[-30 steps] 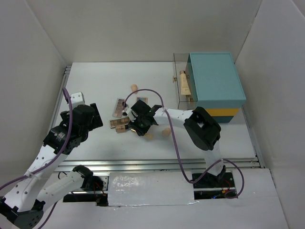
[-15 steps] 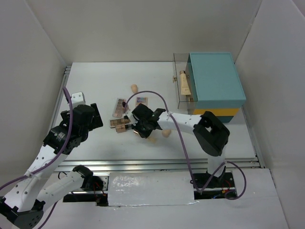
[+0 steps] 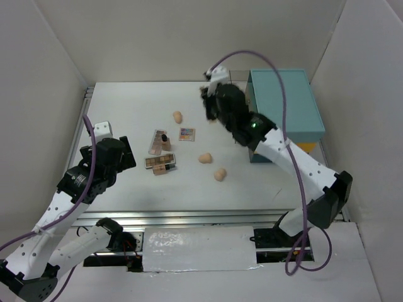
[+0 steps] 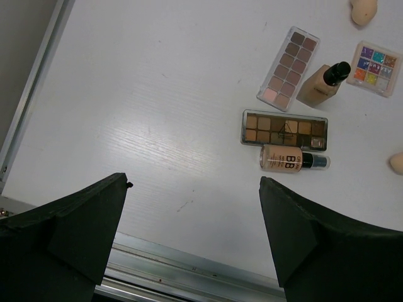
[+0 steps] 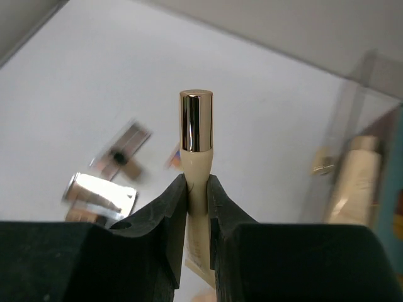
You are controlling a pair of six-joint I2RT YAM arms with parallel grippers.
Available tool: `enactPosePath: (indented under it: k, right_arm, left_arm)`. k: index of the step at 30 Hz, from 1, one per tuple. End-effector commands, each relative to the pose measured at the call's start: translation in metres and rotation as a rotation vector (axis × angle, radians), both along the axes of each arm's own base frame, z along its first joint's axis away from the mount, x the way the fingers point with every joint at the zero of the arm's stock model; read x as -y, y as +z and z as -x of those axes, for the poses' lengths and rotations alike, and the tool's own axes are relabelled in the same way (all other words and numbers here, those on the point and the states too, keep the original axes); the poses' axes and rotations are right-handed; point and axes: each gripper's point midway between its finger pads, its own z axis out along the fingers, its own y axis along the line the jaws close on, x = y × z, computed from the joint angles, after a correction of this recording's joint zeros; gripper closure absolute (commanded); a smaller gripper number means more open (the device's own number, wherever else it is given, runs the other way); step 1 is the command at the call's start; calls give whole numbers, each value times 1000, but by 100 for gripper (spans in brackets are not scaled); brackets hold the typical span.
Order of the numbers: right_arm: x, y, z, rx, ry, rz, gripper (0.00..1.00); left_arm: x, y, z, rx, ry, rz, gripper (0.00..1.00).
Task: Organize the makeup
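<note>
At upper centre of the top view, my right pincer (image 5: 197,184), clamped on the gold-capped tube (image 5: 196,126), has risen toward the teal case (image 3: 283,104) for stowing.

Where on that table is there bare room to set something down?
Bare table lies right of the two near sponges, in front of the teal case, and along the back wall behind the lone sponge. Crowded mid-left, where palettes and bottles cluster.
</note>
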Motion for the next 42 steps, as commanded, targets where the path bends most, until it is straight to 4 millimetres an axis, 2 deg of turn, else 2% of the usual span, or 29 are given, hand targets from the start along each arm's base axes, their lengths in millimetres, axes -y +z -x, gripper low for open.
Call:
enactPosePath:
  k: [1,2,3,4,5,6,7,9,13,15,18,21,22,23,24,26,27,28,29,30,31,33,34,35,36,37,38,39,42]
  right_arm:
    - [78,38,-64,14,-363,-70,97]
    - [93,56,-70,16,-404,-65,97]
    - [111,44,-90,-12,-468,-30,97]
    - [116,66,-97,11,-470,-53,96]
    - [124,56,-101,-38,-482,-15,95]
    - [132,35,-119,-89,-513,18,95]
    - [136,46,-124,-79,-520,4,95]
    - [147,22,-136,-138,-554,45,95]
    - [154,-3,-144,-180,-555,38,91]
    - [159,-10,-145,-194,-564,39,89]
    - [160,-12,-144,-201,-564,44,79]
    - [156,-9,-141,-203,-534,33,42]
    - [155,-7,-140,-199,-528,28,21]
    - [155,-1,-138,-188,-525,15,6]
    - [151,-1,-136,-191,-506,3,6]
    - [134,6,-131,-187,-441,-26,11]
    - [129,7,-130,-186,-430,-26,18]
    - [117,3,-128,-199,-392,-29,38]
    - [98,0,-123,-206,-340,-14,48]
    - [85,-1,-121,-213,-295,-12,81]
    - [74,-14,-121,-232,-285,16,100]
    - [53,-20,-119,-218,-269,44,100]
    - [50,-34,-125,-229,-289,76,100]
    - [45,-28,-128,-217,-299,69,100]
    - [45,-50,-134,-257,-318,110,100]
    - [49,-55,-139,-258,-361,126,100]
    - [52,-49,-145,-237,-393,127,100]
    - [55,-65,-149,-259,-423,169,100]
    - [78,-75,-159,-230,-558,249,100]
  left_arm:
    - [0,13,-3,51,4,21,0]
    - [-1,14,-2,56,5,22,1]
    - [-1,15,-2,60,5,24,1]
    - [-2,15,-1,64,6,25,1]
    - [-2,16,-1,70,6,28,1]
    - [-2,16,-1,71,4,28,1]
    - [-1,16,-1,71,2,29,0]
    - [-1,15,-2,64,-1,25,1]
    - [1,13,-3,54,-10,22,1]
    - [2,13,-4,53,-14,22,1]
    - [3,12,-5,50,-19,22,1]
    - [4,11,-5,44,-22,20,1]
    - [4,11,-5,43,-24,20,1]
    - [4,11,-5,42,-24,19,1]
    - [4,11,-5,43,-23,19,1]
    - [4,12,-5,45,-22,21,1]
    - [4,11,-5,45,-22,21,1]
    - [4,12,-5,48,-22,22,1]
    - [3,12,-5,49,-21,22,1]
    - [3,12,-5,49,-21,22,1]
    - [3,12,-5,47,-21,22,1]
    - [3,12,-4,48,-19,22,1]
    - [3,12,-4,50,-17,22,1]
    - [3,13,-4,50,-17,23,1]
    - [2,12,-3,51,-15,23,1]
    - [2,12,-3,51,-15,22,1]
    - [2,13,-3,55,-18,23,1]
    - [2,13,-3,55,-19,25,1]
    - [2,13,-3,56,-19,25,1]
